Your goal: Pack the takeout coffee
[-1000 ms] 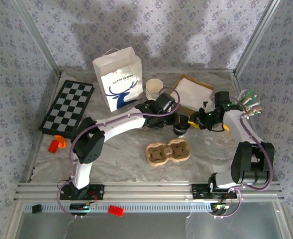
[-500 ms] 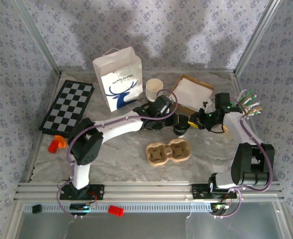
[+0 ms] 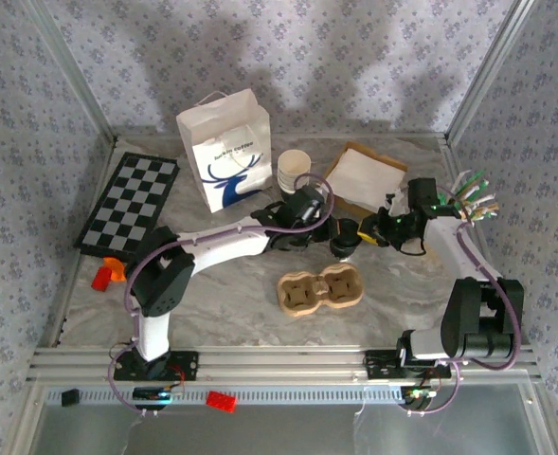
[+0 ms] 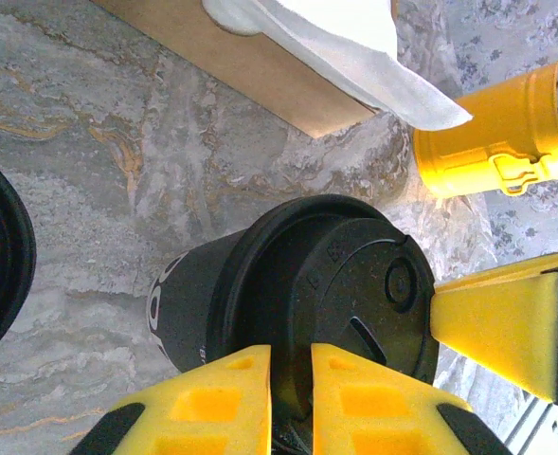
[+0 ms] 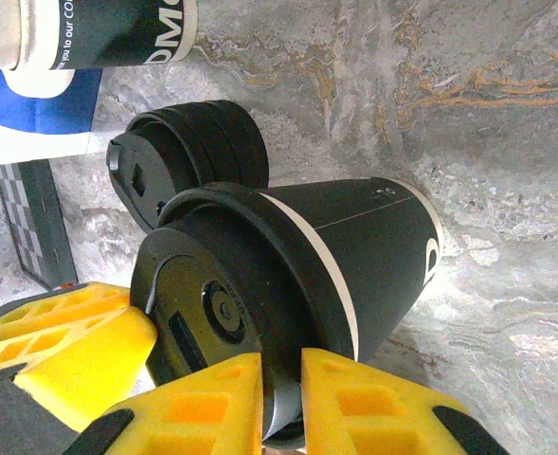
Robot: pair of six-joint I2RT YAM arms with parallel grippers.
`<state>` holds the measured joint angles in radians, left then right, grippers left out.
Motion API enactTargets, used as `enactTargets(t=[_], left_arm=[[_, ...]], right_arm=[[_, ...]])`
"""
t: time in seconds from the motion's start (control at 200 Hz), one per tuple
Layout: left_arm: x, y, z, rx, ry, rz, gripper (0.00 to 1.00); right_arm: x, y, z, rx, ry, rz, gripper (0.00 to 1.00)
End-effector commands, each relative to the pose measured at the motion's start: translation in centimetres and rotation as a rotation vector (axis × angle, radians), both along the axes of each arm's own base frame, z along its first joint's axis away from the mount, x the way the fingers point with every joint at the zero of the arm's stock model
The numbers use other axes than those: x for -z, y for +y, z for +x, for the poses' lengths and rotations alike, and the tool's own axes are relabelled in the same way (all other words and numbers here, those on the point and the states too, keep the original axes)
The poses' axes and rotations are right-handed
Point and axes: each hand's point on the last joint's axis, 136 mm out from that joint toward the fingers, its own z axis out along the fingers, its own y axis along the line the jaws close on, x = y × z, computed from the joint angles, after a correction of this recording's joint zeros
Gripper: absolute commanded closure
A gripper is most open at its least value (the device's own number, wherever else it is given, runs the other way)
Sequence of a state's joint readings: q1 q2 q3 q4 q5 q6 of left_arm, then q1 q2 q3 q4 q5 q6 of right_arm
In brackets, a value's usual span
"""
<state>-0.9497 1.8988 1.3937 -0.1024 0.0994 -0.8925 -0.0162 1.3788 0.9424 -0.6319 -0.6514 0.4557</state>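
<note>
The black coffee cup (image 3: 344, 239) sits mid-worktop (image 3: 231, 294), between the napkin box (image 3: 364, 176) and the cardboard cup carrier (image 3: 320, 290) (the white paper bag (image 3: 226, 152) stands well apart, back left). The left gripper (image 4: 291, 360) is narrowed onto the rim of the cup's lid. The right gripper (image 5: 281, 365) pinches the same rim from the opposite side, apparently gripping it, though the contact is partly hidden.

Top cam: high behind the rig, looking down on surface (image 3: 231, 289). Wrist cams: v. close, seemingly from opposite sides, both on black lidded cup (image 4: 297, 284) (image 5: 297, 256).
</note>
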Motion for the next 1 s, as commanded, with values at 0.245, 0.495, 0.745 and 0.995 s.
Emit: enactTargets(t=[0.245, 0.495, 0.745, 0.995], left_arm=[[6.5, 2.3, -2.2, 0.065, 0.051, 0.213, 0.84], [4.6, 1.1, -1.4, 0.105, -0.02, 0.184, 0.84], [4.5, 0.7, -1.4, 0.125, -0.029, 0.176, 0.83], [4.5, 0.5, -1.4, 0.136, -0.031, 0.172, 0.83]], right_arm=[[-0.3, -0.9, -1.1, 0.033, 0.026, -0.057, 0.75], [-2.4, -1.1, 1.5, 0.026, -0.027, -0.026, 0.7], [-1.4, -0.2, 1.9, -0.02, 0.009, -0.04, 0.7], [0.1, -0.3, 1.7, -0.029, 0.049, -0.036, 0.75]])
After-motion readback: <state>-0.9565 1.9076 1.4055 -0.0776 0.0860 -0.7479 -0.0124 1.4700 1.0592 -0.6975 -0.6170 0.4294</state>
